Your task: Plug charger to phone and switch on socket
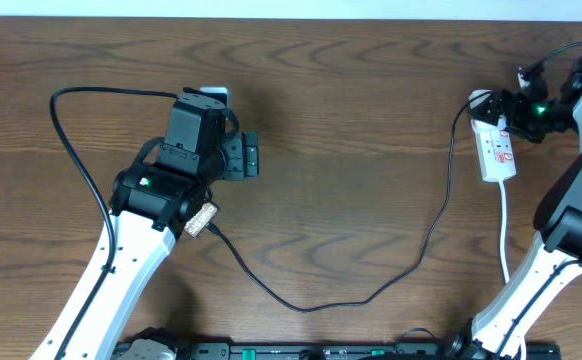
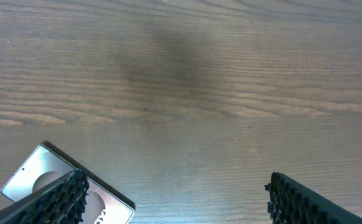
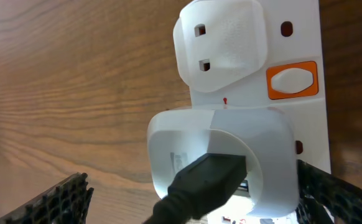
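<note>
The phone (image 2: 41,177) shows only a shiny corner at the lower left of the left wrist view, partly under one finger (image 2: 63,199). My left gripper (image 2: 175,202) hangs open over bare wood beside it and hides most of the phone overhead (image 1: 214,94). The charger cable (image 1: 311,303) loops across the table, and its connector tip is hidden near the left gripper (image 1: 206,100). Its white plug (image 3: 221,155), with a black connector (image 3: 209,183) in it, sits in the socket (image 3: 305,37). My right gripper (image 3: 193,199) is open astride that plug, also seen overhead (image 1: 498,108).
An orange switch (image 3: 292,81) sits on the strip beside a second white plug (image 3: 221,43). The strip (image 1: 498,150) lies at the far right, and its white cord (image 1: 504,225) trails toward the right arm's base. The loop (image 1: 71,150) at the left arm is the arm's own cable.
</note>
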Action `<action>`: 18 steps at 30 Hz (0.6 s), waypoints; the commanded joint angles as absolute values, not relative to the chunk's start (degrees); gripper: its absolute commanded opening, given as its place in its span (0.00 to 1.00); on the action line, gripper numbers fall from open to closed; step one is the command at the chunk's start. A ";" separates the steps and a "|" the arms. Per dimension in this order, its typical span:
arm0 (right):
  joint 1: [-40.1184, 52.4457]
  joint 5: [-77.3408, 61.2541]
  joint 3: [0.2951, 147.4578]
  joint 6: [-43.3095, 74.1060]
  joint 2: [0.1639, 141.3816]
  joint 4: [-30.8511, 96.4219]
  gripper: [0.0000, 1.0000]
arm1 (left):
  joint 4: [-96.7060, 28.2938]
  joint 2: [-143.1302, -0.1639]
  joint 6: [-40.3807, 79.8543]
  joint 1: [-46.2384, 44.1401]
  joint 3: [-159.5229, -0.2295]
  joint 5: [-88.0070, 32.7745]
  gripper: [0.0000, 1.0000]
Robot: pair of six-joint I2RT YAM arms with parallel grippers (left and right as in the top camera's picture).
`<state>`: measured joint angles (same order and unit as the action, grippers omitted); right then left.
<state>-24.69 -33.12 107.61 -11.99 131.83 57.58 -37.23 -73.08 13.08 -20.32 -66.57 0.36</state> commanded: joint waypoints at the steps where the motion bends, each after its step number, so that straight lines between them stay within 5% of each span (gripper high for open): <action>1: -22.94 -28.51 106.78 -8.75 132.33 59.64 0.99 | -37.47 -73.43 12.71 -20.45 -67.57 0.69 0.90; 18: -22.94 -27.18 109.93 -8.69 132.33 62.22 0.99 | -37.74 -73.43 12.71 -20.45 -67.57 0.69 0.90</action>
<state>-23.42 -26.96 109.56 -9.45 131.79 61.87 -37.52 -73.08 13.08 -20.32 -66.59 0.34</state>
